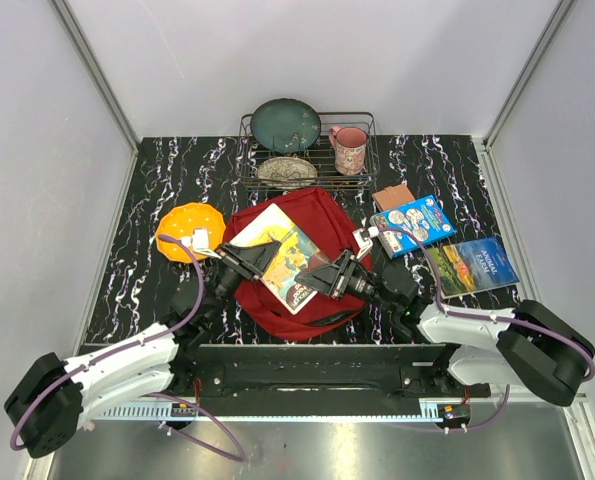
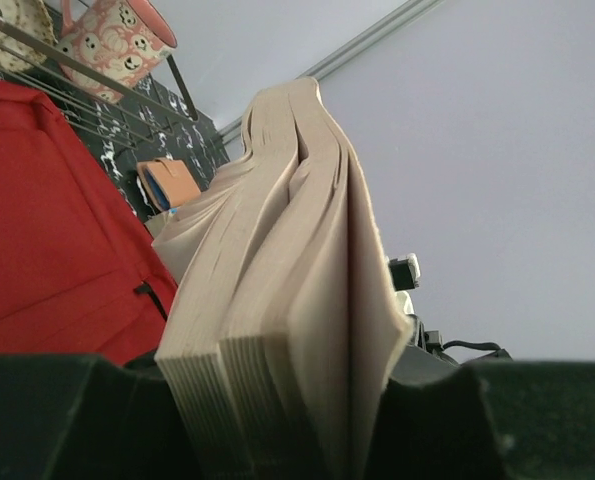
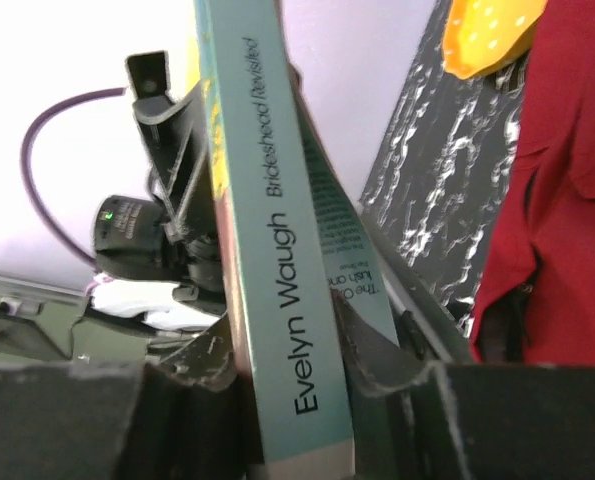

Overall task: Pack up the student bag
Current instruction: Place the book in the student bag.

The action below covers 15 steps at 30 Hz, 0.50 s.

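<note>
black marbled tabletop (image 1: 177,170) here, red student bag (image 1: 332,215) sitting dead centre, orange plate (image 1: 182,225) just beside it on the left, wire rack (image 1: 319,155) behind it, and over on the right a brown wallet (image 1: 393,196), a blue picture book (image 1: 412,224) and a landscape-cover book (image 1: 471,265) lying flat.

The left arm (image 1: 127,368) and right arm (image 1: 467,328) have white shells and bulky black joints. A thin purple cable (image 1: 201,283) runs along each. The left gripper (image 1: 262,255) and right gripper (image 1: 322,275) are black, each topped by a small white block (image 1: 203,240). Their fingers (image 2: 67,420) look dark and matte.
</note>
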{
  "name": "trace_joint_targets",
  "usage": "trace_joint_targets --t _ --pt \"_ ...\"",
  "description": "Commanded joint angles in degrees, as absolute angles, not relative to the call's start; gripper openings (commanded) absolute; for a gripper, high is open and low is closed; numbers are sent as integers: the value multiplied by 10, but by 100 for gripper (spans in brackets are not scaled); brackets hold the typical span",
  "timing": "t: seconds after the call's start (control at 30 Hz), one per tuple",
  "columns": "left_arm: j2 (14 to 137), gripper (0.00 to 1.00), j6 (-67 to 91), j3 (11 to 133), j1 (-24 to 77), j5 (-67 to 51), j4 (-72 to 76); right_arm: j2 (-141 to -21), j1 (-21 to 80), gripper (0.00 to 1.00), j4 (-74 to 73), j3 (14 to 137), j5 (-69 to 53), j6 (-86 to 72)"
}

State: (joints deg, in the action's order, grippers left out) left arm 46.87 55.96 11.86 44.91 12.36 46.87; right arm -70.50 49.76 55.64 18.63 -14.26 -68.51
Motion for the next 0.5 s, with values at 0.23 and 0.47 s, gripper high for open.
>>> trace_joint_targets --t 0.23,0.47 --pt "417 99 450 182 446 120 354 -498 512 0 308 193 38 -620" --pt "416 99 305 239 448 56 177 -209 510 0 -109 235 292 -572"
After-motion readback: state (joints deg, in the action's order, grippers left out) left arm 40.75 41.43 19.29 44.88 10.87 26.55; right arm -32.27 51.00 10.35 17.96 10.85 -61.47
